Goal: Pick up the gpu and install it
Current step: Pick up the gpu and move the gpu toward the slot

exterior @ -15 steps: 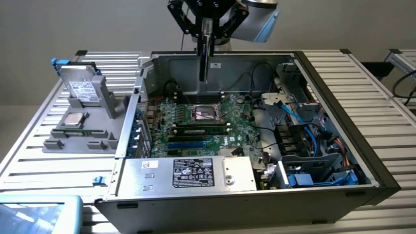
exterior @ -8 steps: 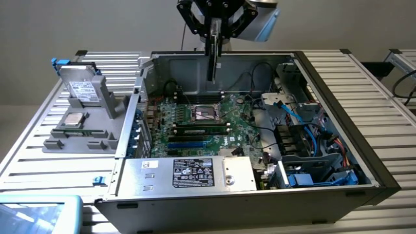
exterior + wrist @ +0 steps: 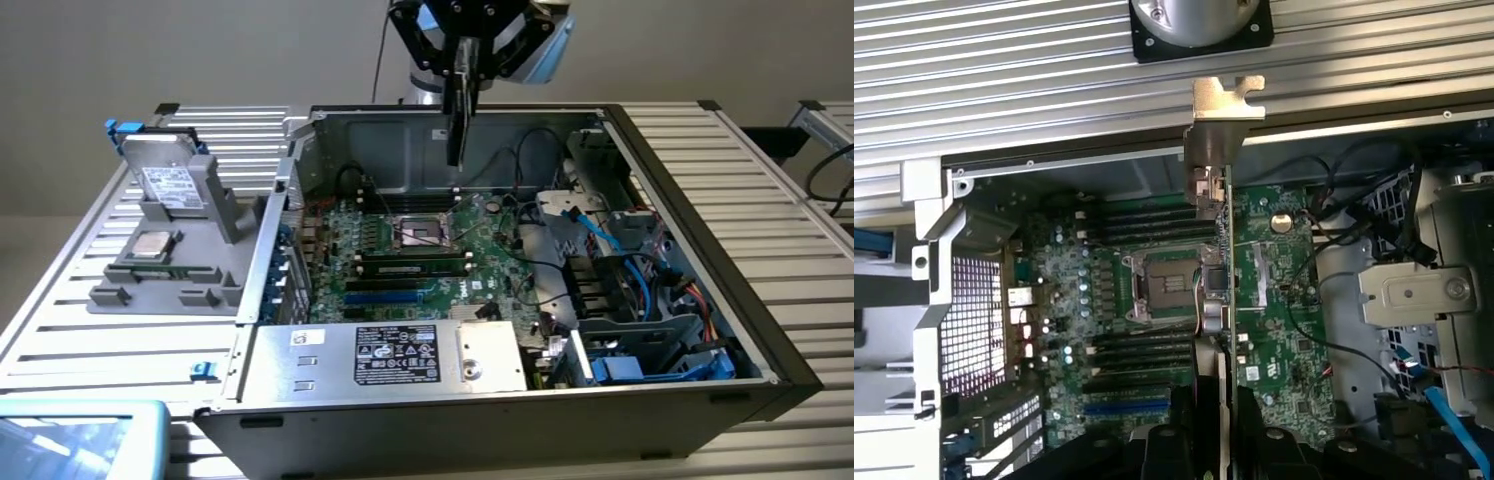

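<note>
The black two-finger gripper (image 3: 467, 62) (image 3: 1214, 445) is clamped on the gpu (image 3: 457, 115) (image 3: 1212, 300), a flat dark rectangular card with a thin silver end bracket. One finger bears on each face of the card.

The gpu hangs edge-on and upright below the gripper, over the open interior of the dark grey metal computer case (image 3: 534, 440) (image 3: 924, 200), towards the case's rear wall. Its lower end stands apart from the large green motherboard (image 3: 400, 255) (image 3: 1274, 300). In the wrist view the card's edge runs just beside the square CPU socket (image 3: 420, 232) (image 3: 1164, 285), with the bracket at the end farthest from the gripper.

A silver power supply box with a dark label (image 3: 387, 355) sits along the front edge of the case.

The case rests on a slatted aluminium table (image 3: 747, 170). Near the table's edge on the exterior view's left, a grey moulded holder (image 3: 187, 285) carries a silver hard drive with a white label (image 3: 170, 180), standing tilted.
</note>
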You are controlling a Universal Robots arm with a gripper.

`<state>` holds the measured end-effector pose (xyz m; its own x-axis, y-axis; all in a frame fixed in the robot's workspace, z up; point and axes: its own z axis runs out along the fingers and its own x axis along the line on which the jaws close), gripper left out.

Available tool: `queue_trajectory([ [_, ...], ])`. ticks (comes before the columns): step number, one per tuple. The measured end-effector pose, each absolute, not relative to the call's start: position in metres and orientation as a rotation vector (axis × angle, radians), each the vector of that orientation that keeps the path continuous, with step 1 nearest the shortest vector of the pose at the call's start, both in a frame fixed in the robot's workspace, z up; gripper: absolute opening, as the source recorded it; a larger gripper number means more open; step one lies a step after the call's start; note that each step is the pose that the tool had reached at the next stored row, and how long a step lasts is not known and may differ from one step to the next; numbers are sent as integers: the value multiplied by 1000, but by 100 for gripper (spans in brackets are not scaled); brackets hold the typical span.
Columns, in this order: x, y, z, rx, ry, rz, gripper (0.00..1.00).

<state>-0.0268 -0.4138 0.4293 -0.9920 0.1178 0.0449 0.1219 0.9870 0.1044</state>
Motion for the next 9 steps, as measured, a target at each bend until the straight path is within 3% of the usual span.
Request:
queue_trajectory([
  [9,-24,-414,429,-187,-3092,-166,28],
])
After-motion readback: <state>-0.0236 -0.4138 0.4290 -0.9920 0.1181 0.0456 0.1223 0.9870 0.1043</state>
